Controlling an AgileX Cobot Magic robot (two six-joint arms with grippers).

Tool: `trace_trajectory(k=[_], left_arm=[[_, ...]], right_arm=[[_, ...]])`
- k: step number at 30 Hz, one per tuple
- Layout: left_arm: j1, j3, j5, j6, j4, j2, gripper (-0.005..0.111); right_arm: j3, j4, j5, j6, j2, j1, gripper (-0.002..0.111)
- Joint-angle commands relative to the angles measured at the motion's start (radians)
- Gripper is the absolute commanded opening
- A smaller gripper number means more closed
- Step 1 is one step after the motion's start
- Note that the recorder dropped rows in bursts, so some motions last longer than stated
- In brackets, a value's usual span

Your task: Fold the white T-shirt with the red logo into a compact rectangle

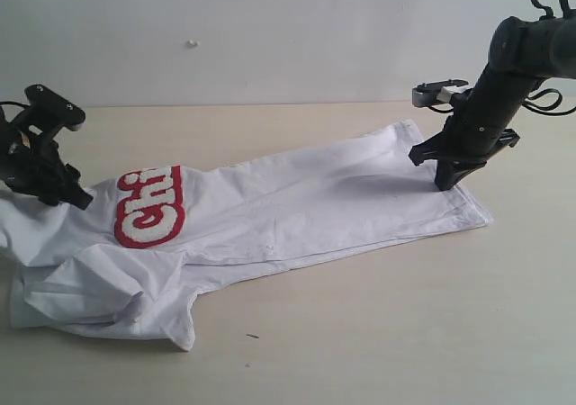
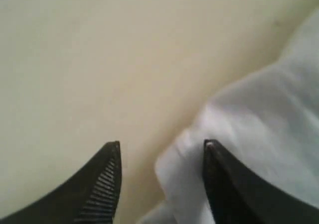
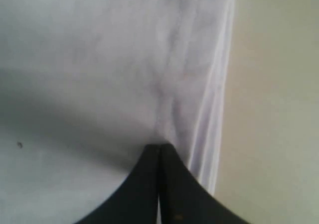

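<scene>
in front of the red logo (image 1: pixel 150 207), a crumpled sleeve of the white t-shirt (image 1: pixel 306 202) lies on the table (image 1: pixel 405 333), with the shirt's body narrowed lengthwise. just beside the logo, on its collar side, the left gripper (image 1: pixel 79 198) stands with jaws apart, a cloth edge near one finger but nothing held. far from the logo, at the hem, the right gripper (image 1: pixel 445 182) is pinched closed on fabric. the step in hand looks like folding end over end; next, the left gripper must close on the shoulder cloth.
</scene>
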Motion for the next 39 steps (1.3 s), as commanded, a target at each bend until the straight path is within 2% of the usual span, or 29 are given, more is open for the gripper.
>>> trace_trajectory(k=[1, 3, 6, 11, 16, 17, 20, 22, 23, 25, 28, 30, 35, 39], left_arm=[[0.002, -0.002, -0.196, -0.030, 0.054, 0.034, 0.050], [0.002, -0.002, -0.261, -0.030, 0.054, 0.043, 0.050], [-0.001, -0.002, -0.263, -0.030, 0.054, 0.037, 0.050], [-0.003, -0.002, -0.155, -0.084, 0.046, -0.053, 0.050], [-0.037, -0.011, 0.117, -0.066, 0.012, -0.189, 0.043], [-0.043, -0.014, 0.175, -0.018, -0.054, -0.207, 0.041], [-0.052, -0.017, 0.399, 0.313, -0.370, -0.259, 0.036], [-0.052, -0.017, 0.635, 0.586, -0.658, -0.277, 0.036], [-0.052, -0.017, 0.702, 0.651, -0.726, -0.279, 0.036], [-0.067, -0.009, 0.753, 0.650, -0.788, -0.281, 0.037], [-0.141, 0.041, 0.750, 0.631, -0.762, -0.287, 0.040], [-0.208, 0.080, 0.672, 0.599, -0.716, -0.286, 0.044], [-0.374, 0.119, 0.564, 0.357, -0.427, -0.285, 0.059], [-0.457, 0.145, 0.566, 0.241, -0.307, -0.286, 0.061]], right_arm=[[-0.004, -0.022, -0.019, -0.008, 0.008, -0.004, 0.000], [-0.004, -0.024, -0.019, -0.008, 0.008, -0.004, 0.000], [-0.004, -0.024, -0.023, -0.013, 0.008, -0.004, 0.000], [-0.004, -0.024, -0.023, -0.015, 0.008, -0.004, 0.000], [-0.004, -0.022, -0.023, -0.015, 0.008, -0.004, 0.000], [-0.004, -0.022, -0.021, -0.015, 0.008, -0.004, 0.000], [-0.004, -0.015, -0.019, -0.015, 0.008, -0.004, 0.000], [-0.004, -0.011, -0.015, -0.015, 0.008, -0.004, 0.000], [-0.004, -0.011, -0.015, -0.015, 0.008, -0.004, 0.000], [-0.004, 0.001, -0.013, -0.015, 0.008, -0.004, 0.000], [-0.004, 0.009, -0.013, -0.015, 0.008, -0.004, 0.000], [-0.004, 0.035, -0.009, -0.015, 0.008, -0.004, 0.000], [-0.004, 0.057, -0.009, -0.015, 0.008, -0.004, 0.000], [-0.004, 0.059, -0.009, -0.015, 0.008, -0.004, 0.000]])
